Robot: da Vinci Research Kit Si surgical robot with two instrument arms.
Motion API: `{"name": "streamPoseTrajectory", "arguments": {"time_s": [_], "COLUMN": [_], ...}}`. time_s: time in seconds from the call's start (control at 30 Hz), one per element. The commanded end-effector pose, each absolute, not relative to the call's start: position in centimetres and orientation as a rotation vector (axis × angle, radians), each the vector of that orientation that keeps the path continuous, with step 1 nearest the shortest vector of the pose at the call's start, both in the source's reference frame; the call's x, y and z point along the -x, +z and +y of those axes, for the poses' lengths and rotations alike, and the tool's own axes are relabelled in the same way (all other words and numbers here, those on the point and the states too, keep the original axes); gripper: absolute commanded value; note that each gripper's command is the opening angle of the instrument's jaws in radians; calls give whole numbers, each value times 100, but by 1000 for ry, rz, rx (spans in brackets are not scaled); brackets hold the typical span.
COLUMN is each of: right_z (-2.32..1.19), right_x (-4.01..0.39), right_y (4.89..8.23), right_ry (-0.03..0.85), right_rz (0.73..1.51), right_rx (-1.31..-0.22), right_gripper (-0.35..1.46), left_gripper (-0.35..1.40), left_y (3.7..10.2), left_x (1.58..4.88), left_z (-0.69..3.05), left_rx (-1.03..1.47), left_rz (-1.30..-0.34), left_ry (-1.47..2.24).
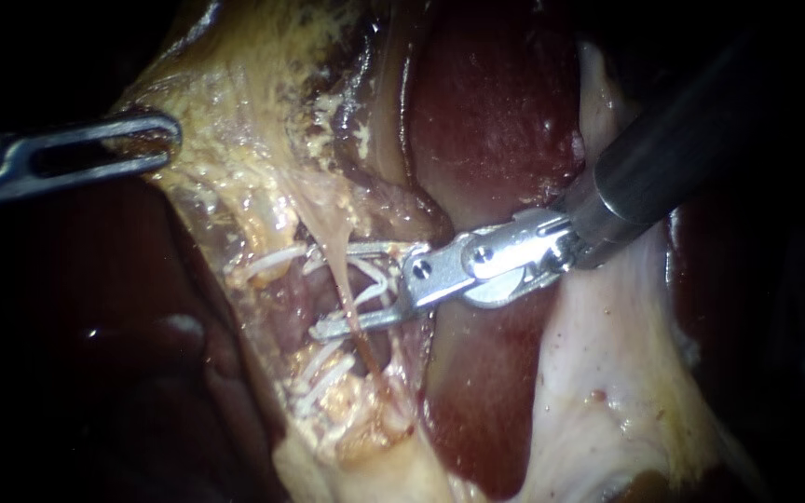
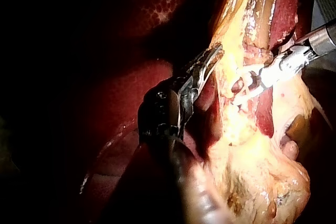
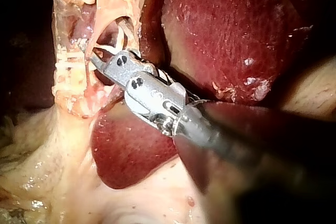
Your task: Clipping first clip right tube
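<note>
Two slender steel instruments work over the dark red liver [image 1: 496, 112]: the left instrument [image 1: 146, 140] has its slotted hand closed, jaws clamped on the yellow fatty tissue [image 1: 235, 93], while the right instrument [image 1: 330, 289] holds its hand wide open, jaws straddling one pale stretched tube [image 1: 339, 279].

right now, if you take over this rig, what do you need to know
left instrument: jaws shut on the pale tissue.
right instrument: jaws open, one on each side of the tube, with the liver behind.
done: jaws set around the tube.
left to do: close them to place the clip. I see no clip shut on the tube yet.
</note>
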State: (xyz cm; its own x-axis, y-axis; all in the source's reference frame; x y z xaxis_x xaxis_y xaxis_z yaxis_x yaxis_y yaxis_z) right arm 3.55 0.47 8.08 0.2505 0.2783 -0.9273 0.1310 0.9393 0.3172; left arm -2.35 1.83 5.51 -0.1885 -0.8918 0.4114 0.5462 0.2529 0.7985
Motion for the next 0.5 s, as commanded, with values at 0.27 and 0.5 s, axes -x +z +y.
{"name": "streamPoseTrajectory", "arguments": {"time_s": [0.27, 0.5], "right_z": [45, 43], "right_x": [-351, -331], "right_y": [807, 798], "right_ry": [101, 173], "right_rz": [1323, 1313], "right_rx": [-365, -438], "right_gripper": [56, 58], "left_gripper": [-35, -35], "left_y": [551, 550], "left_x": [235, 234], "left_z": [182, 182], "left_rx": [-397, -398], "left_rz": [-1154, -1154], "left_ry": [-1352, -1352]}}
